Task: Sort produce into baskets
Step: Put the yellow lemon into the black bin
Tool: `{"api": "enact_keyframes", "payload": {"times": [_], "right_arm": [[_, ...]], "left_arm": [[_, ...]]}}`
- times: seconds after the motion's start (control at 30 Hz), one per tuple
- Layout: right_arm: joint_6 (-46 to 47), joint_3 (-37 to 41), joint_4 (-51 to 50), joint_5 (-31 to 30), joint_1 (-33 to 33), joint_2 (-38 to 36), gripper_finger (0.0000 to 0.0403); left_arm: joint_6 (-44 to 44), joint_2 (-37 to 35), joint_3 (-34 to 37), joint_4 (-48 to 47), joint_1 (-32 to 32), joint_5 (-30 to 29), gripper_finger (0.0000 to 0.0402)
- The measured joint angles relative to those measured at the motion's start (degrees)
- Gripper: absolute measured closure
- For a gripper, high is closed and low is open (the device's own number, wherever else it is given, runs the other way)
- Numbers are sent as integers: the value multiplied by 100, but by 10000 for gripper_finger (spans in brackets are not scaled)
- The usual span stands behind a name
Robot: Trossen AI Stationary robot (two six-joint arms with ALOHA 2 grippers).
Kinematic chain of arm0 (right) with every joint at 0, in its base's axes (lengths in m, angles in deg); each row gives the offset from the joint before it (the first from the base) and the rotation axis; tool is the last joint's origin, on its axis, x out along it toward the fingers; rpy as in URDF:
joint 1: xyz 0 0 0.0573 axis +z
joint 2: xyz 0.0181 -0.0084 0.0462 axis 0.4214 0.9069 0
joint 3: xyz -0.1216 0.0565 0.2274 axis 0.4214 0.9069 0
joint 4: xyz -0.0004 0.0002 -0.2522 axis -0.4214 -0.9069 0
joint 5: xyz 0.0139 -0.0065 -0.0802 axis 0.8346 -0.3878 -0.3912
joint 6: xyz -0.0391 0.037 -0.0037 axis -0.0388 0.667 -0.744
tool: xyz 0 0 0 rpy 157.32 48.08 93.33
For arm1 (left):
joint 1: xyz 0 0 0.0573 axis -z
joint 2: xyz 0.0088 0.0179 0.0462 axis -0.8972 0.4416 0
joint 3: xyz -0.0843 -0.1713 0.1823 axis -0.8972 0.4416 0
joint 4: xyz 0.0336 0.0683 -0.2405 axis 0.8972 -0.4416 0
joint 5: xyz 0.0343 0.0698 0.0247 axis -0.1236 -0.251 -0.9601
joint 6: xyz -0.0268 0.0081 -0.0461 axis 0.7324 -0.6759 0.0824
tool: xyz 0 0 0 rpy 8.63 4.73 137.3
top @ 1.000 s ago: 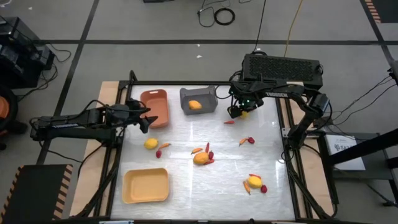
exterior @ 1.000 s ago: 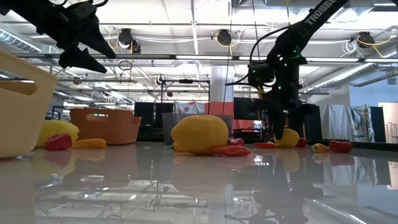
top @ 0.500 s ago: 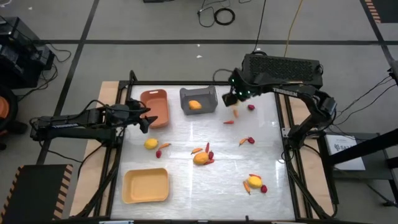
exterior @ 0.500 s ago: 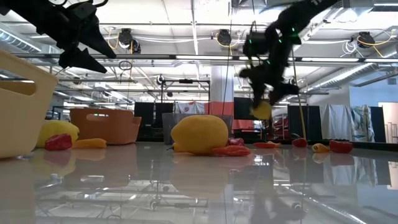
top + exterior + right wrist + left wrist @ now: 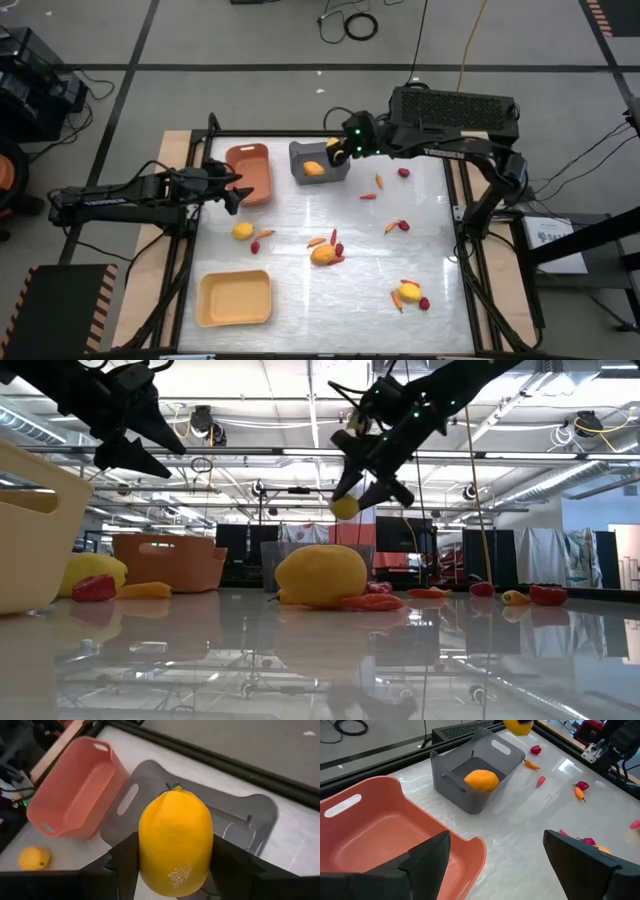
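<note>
Yellow lemon (image 5: 175,842) sits pinched in the right end effector (image 5: 337,151), upper centre, above the grey basket (image 5: 320,161). Left end effector (image 5: 228,188) hangs spread beside the orange basket (image 5: 250,172).

White table (image 5: 300,225), baskets (image 5: 319,160), scattered produce (image 5: 323,254)

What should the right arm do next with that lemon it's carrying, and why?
Probably lower a little, then open its jaws. The right gripper holds a plump yellow lemon-like fruit above the dark grey rectangular bin, which already holds one orange-yellow fruit.
</note>
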Motion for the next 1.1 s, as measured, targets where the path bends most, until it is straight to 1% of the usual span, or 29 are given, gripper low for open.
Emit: {"api": "enact_keyframes", "payload": {"times": [0.17,0.47,0.63,0.7,0.93,1.1], "right_arm": [[-226,11,107,5,79,161,199],[-236,0,117,1,-10,159,150],[-244,0,104,14,-10,159,136],[-279,0,103,131,-10,159,134],[-304,0,120,1009,57,159,133],[-328,0,167,1098,305,159,133]], "left_arm": [[5,0,0,-9,0,48,75],[9,0,0,-7,0,160,75],[13,0,0,-5,0,164,75],[13,0,0,-5,0,164,75],[9,0,0,-3,0,166,75],[-31,0,0,-2,0,168,75]]}}
